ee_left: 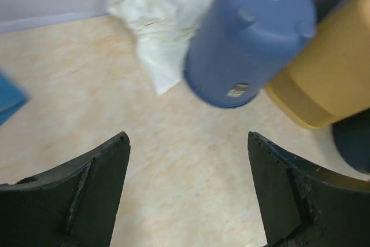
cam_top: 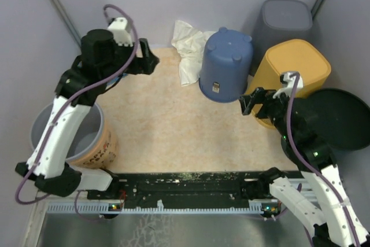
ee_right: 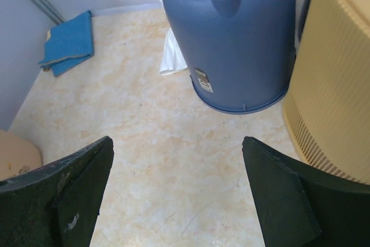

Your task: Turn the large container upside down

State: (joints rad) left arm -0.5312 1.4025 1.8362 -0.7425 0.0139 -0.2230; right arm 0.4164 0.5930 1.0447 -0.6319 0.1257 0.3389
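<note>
The large container (cam_top: 226,65) is a blue bin standing at the back middle of the table with its rim down and its footed base up. It also shows in the left wrist view (ee_left: 248,39) and the right wrist view (ee_right: 237,33). My left gripper (cam_top: 152,62) hovers at the back left, well apart from the bin, and is open (ee_left: 188,135) over bare table. To the bin's front right, my right gripper (cam_top: 245,103) is open (ee_right: 177,139) with nothing between its fingers, high above the level of the rim.
A white cloth (cam_top: 188,50) lies crumpled left of the blue bin. A yellow bin (cam_top: 295,70) stands against its right side, with a grey bin (cam_top: 283,21) behind and a dark round tub (cam_top: 338,117) at the right. A tan bucket (cam_top: 87,137) sits under my left arm. A blue cloth (ee_right: 69,44) lies at the back left.
</note>
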